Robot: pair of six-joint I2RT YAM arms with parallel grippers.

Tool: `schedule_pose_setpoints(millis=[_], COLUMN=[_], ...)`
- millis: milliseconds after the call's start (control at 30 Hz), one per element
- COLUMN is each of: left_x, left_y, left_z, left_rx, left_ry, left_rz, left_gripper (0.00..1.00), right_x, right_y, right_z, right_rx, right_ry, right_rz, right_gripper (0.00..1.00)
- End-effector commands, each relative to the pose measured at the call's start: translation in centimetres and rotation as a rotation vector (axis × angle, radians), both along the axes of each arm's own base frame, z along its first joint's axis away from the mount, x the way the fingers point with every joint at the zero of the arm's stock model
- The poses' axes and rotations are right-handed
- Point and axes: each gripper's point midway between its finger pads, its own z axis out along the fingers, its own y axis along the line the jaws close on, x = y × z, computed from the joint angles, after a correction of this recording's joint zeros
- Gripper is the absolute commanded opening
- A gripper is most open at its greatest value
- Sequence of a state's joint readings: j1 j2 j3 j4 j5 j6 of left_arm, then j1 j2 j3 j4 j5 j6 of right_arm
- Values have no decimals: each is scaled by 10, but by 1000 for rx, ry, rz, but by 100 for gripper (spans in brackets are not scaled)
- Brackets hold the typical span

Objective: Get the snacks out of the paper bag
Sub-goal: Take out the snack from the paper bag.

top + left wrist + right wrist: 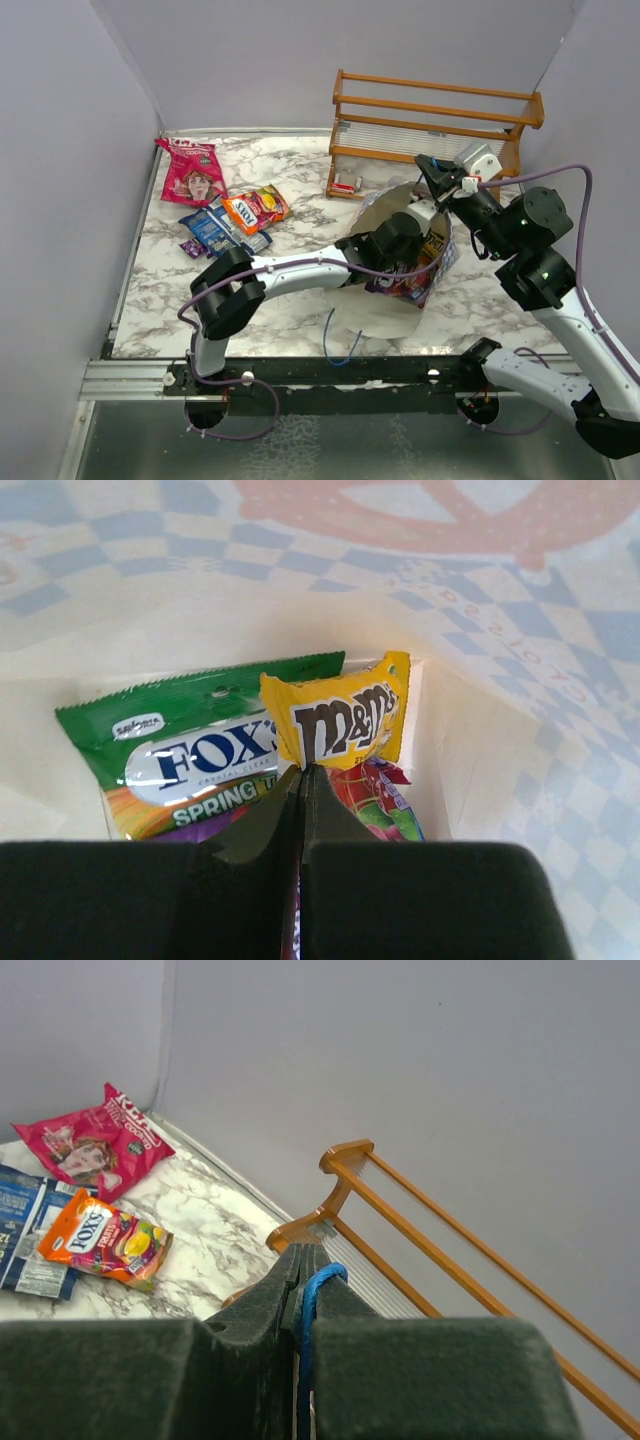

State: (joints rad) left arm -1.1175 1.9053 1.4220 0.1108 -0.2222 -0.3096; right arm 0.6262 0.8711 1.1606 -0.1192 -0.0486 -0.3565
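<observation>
The checkered paper bag (pixel 385 312) lies open on the marble table, with its cream inside (pixel 480 780) showing in the left wrist view. My left gripper (pixel 304 770) reaches into it (pixel 405 250) and is shut on the lower edge of a yellow M&M's packet (pixel 345 720). A green Fox's packet (pixel 190 755) and a red-green packet (pixel 375 800) lie beside it in the bag. My right gripper (pixel 305 1260) is shut on the blue cord handle (pixel 322 1278) and holds it up above the bag (pixel 428 168). On the table at far left lie a pink-red bag (pixel 195 172), an orange packet (pixel 255 208), a blue packet (pixel 215 232) and a small purple one (pixel 192 247).
A wooden rack (pixel 430 125) stands at the back right, just behind the bag and close to my right gripper; it also shows in the right wrist view (pixel 400 1220). Grey walls enclose the table on three sides. A blue cord loop (pixel 338 345) hangs near the front edge.
</observation>
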Motion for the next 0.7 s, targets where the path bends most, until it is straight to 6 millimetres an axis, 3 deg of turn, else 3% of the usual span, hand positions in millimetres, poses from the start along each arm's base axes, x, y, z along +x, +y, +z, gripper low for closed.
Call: schedule_pose_setpoints(millis=[0,167,267,467,667], left_x=[-13,-32,-40,-76,-99], left_y=[0,13,26,64,111], left_z=[32,43,63,97,128], left_rx=[-74,-60,-60,-52,-59], left_ry=[14,12,-1,-95,-165], left_rz=[-27,-62,-82,-243,-289], left_gripper=[0,0,0,0,0], right_x=[-5,3,5,8,11], right_y=[-13,-22,-27,-36,-39], right_z=[26,23,24,25,25], right_rx=[49,53,62,81,85], right_ry=[-82,-64,-61,-35,-31], right_rz=[-42,-109,-137,-187,-208], right_gripper=[2,2,2,2,2])
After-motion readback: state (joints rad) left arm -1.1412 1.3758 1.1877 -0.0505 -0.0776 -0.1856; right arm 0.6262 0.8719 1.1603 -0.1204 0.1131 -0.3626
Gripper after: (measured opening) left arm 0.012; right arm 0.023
